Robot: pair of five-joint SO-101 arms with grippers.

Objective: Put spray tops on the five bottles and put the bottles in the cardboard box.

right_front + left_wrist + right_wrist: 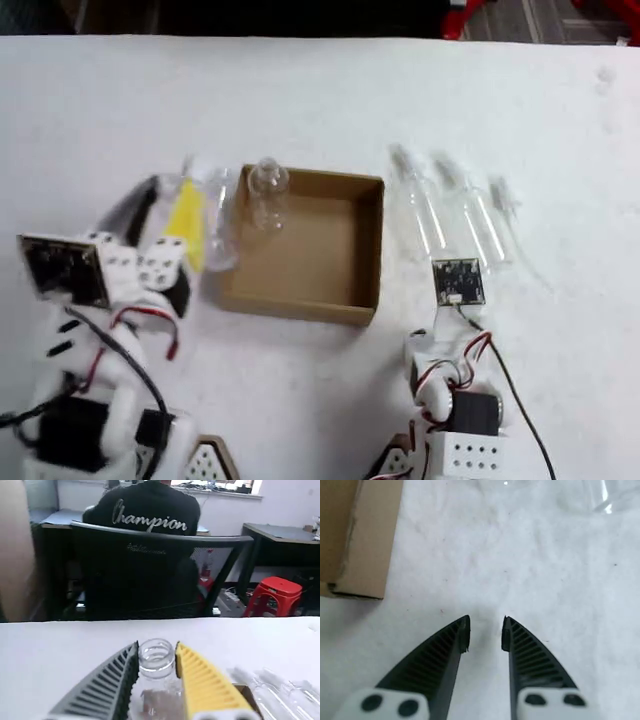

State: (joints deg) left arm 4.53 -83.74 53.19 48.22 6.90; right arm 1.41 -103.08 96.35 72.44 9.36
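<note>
The cardboard box (pixel 372 250) sits open at mid-table. My left gripper (pixel 156 652) is shut on a clear bottle (pixel 156 657) whose open neck, with no spray top, sticks out between the grey and yellow fingers (pixel 205 685). In the high view that gripper (pixel 175 200) is just left of the box. More clear bottles are at the box's back left corner (pixel 268 190) and along its left wall (pixel 222 225). Three clear bottles (pixel 470 215) lie to the right of the box. My right gripper (pixel 485 632) hovers open over bare table, holding nothing, near the box's corner (pixel 360 535).
The white table (pixel 330 100) has free room behind the box and in front of it. The right arm's body (pixel 455 405) stands at the near edge, right of the box. A chair (pixel 150 575) and a red stool (pixel 275 595) are beyond the far edge.
</note>
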